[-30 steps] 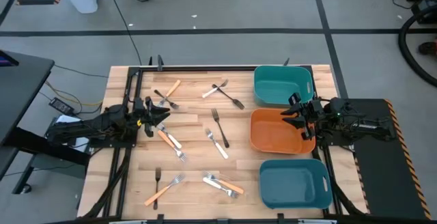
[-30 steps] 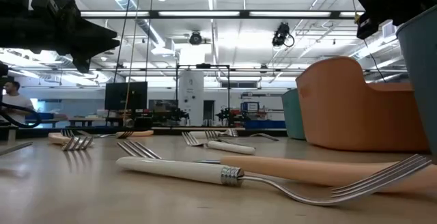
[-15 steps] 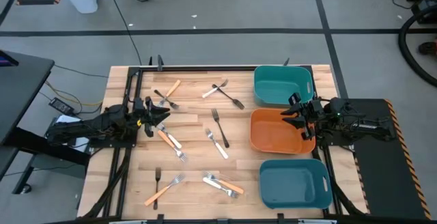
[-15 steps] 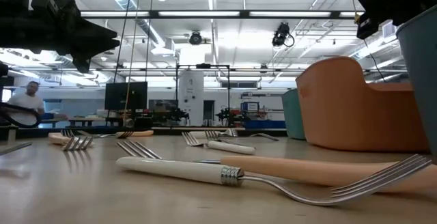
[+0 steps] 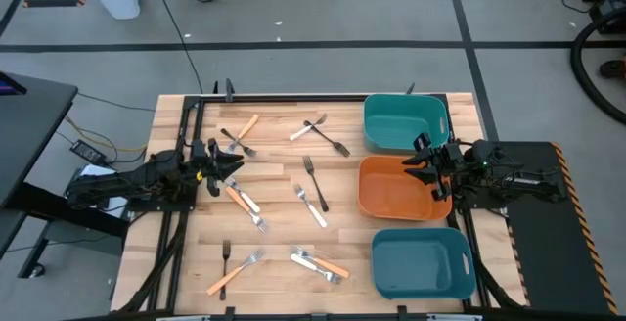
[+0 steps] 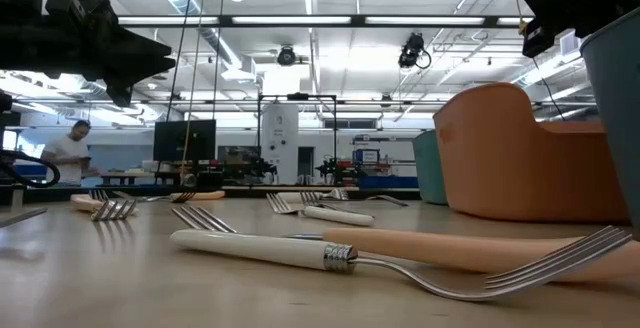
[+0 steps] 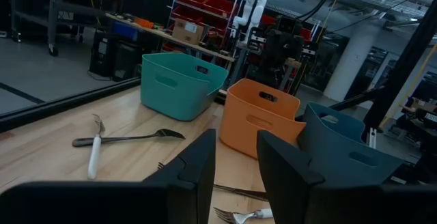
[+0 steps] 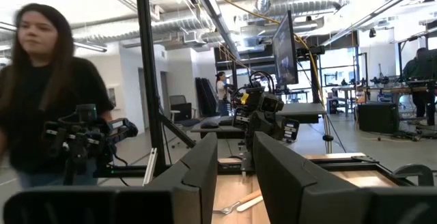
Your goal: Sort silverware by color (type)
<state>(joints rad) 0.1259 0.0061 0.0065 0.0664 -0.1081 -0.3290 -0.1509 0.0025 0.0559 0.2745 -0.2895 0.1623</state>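
Observation:
About a dozen forks lie flat and scattered on the wooden table [image 5: 196, 252]. Some have orange handles [image 5: 245, 127], some white handles [image 5: 312, 207], and some are all dark grey metal [image 5: 314, 180]. My left gripper [image 5: 233, 167] hovers open near the table's left edge, beside an orange-handled and a white-handled fork [image 5: 245, 203]. In the left wrist view its fingers [image 7: 236, 157] point toward the bins, past a white-handled fork [image 7: 94, 154] and a dark one [image 7: 130, 139]. My right gripper [image 5: 413, 170] hovers open over the orange bin [image 5: 389, 190]. Its gap [image 8: 235, 157] also shows in the right wrist view.
Three bins line the table's right side: a teal one [image 5: 405, 122] at the far end, the orange one in the middle and a blue-teal one [image 5: 423, 263] at the near end. A white-handled fork [image 6: 262, 249] crosses an orange-handled one [image 6: 440, 249] near the near edge. People stand beyond the table.
Both arms and all the forks have kept still. Only a person far behind the table has walked across the low view.

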